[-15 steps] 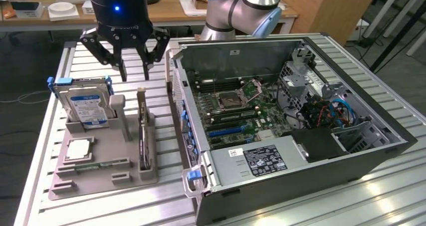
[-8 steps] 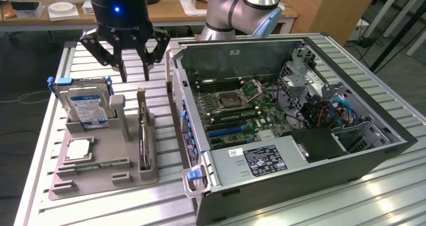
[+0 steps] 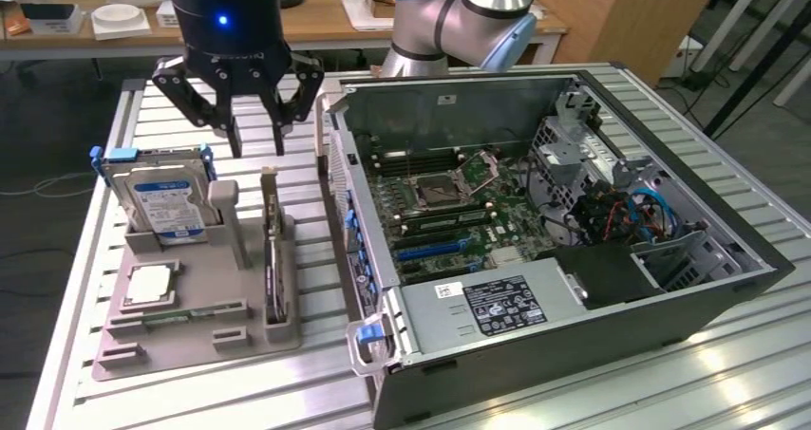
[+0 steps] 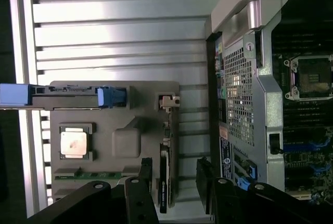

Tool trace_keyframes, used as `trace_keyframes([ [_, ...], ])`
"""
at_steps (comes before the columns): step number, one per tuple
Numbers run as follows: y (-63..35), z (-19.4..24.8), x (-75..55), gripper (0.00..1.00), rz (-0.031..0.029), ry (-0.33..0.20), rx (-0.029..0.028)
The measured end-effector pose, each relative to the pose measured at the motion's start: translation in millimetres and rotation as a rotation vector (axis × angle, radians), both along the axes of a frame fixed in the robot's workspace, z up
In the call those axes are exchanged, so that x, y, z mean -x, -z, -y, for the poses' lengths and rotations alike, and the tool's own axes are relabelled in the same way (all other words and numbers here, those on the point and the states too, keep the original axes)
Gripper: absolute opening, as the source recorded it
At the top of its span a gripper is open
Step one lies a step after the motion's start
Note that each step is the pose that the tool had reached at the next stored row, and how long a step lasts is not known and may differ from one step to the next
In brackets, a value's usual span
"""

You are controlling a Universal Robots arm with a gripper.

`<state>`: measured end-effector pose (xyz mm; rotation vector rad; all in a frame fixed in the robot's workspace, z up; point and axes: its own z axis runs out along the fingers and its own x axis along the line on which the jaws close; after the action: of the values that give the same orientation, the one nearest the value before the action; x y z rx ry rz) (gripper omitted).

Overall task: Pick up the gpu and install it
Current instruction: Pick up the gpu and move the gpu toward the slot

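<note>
The gpu is a thin dark card standing on edge in a slot of the grey holder, with its pale bracket at the far end. In the wrist view the gpu appears edge-on. My gripper hangs open in the air above the holder's far end, clear of the card. From the wrist, the gripper has the card's edge between its two black fingers, nothing touching. The open computer case lies beside the holder, its motherboard and blue slots exposed.
In the same holder stand a silver hard drive with blue clips, a square processor and a green memory stick. The case wall rises close beside the gpu. All rests on a ribbed metal table. A desk stands behind.
</note>
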<state>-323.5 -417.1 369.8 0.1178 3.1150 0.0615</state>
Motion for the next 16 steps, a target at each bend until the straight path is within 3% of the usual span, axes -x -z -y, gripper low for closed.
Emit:
trace_keyframes([
  [16,1.5,6.4,0.0,0.47,0.0,0.001,0.0],
])
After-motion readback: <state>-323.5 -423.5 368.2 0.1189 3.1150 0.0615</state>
